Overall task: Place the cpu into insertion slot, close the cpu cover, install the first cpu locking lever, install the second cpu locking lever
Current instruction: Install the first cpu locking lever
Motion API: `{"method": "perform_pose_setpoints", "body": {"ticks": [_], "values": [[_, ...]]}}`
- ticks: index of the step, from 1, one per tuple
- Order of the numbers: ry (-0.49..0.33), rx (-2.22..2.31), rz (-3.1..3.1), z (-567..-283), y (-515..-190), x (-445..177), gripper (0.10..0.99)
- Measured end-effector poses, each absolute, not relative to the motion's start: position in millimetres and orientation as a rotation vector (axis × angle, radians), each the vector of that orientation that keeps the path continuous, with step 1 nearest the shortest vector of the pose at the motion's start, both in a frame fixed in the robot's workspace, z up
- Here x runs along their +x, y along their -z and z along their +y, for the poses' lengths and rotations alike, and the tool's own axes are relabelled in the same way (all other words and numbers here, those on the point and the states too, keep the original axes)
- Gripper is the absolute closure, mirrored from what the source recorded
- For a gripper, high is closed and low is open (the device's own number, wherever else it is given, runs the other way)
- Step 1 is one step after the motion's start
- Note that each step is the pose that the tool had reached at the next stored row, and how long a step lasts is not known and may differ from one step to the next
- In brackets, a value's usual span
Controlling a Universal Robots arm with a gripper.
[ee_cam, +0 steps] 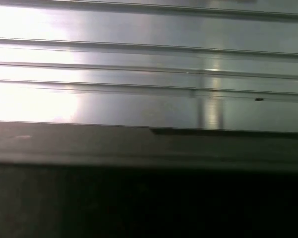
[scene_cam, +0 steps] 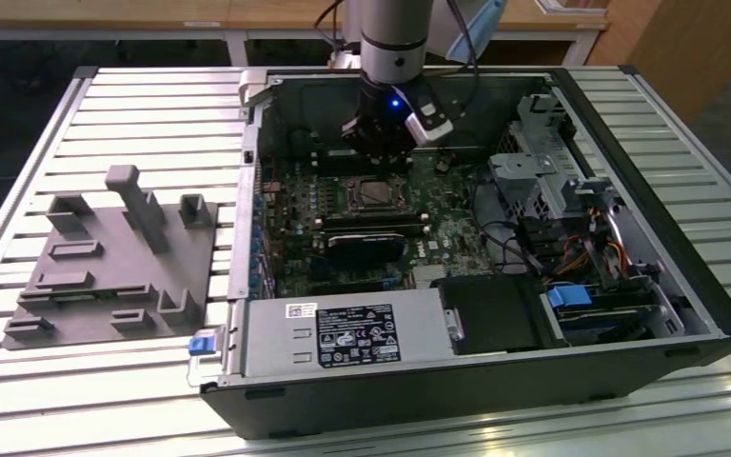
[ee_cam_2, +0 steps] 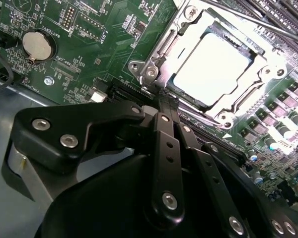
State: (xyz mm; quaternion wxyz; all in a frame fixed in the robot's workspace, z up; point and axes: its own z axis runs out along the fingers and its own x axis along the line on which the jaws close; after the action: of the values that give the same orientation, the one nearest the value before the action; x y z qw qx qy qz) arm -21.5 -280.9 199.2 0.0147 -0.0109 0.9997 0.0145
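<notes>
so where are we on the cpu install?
Done, by the look of it: the cpu sits in the slot with the cover closed around it. In hand: the gripper is at the socket's edge, fingers together, holding nothing I can make out. A thin lever rod runs along one side; whether either lever is latched isn't clear, so count both as open.

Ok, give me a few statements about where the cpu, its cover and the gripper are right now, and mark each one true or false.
1. The cpu sits in the insertion slot. True.
2. The cpu cover lies closed around the chip. True, as far as the second wrist view shows.
3. The gripper is holding the cpu. False: its fingers are together beside the socket's edge, holding nothing.
4. The arm hangs over the grey fixture block. False: it reaches down inside the computer case, above the motherboard.
5. A round coin battery sits on the green board. True.
</notes>
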Motion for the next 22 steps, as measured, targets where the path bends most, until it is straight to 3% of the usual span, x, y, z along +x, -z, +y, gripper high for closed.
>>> {"method": "perform_pose_setpoints", "body": {"ticks": [22], "values": [[-0.028,-0.034,3.111,-280.7,-198.0,-21.2,0.976]]}}
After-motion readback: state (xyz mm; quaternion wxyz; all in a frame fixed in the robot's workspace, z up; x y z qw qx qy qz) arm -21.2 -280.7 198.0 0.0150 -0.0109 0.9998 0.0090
